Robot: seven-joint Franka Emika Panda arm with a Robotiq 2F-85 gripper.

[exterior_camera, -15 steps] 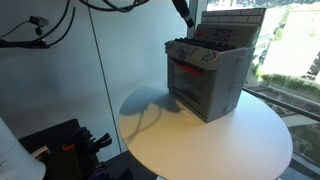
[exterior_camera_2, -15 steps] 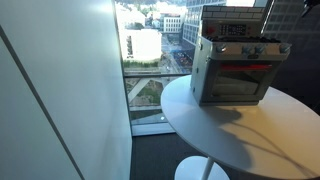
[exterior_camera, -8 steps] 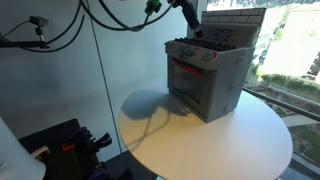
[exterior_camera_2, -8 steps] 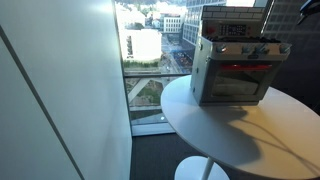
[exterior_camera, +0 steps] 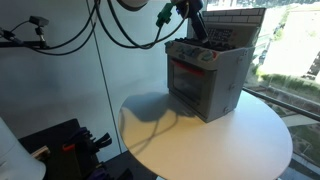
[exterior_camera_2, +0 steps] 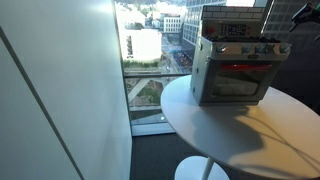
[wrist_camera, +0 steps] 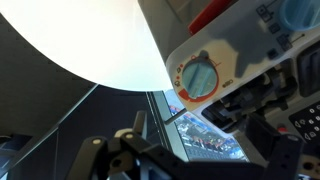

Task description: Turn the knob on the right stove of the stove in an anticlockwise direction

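Grey stove [exterior_camera: 208, 75] stands upright near the edge of the round white surface [exterior_camera: 200, 140], with its oven door facing away from the window. The arm reaches down from above, gripper [exterior_camera: 196, 30] at the stove's top front corner. The fingers are wide apart.

Stove [exterior_camera: 208, 82]: moulded grey plastic, smooth, low sheen. Oven door [exterior_camera_2: 238, 84]: red plastic trim, glossy. Back panel [exterior_camera: 236, 22]: tan, brick pattern, matt. Knob [wrist_camera: 199, 78]: smooth plastic, slight gloss, set in an orange ring on a pale, smooth plastic fascia. Table [exterior_camera: 240, 140]: white top, smooth, satin finish. Cables [exterior_camera: 135, 46]: black sheathing, matt.
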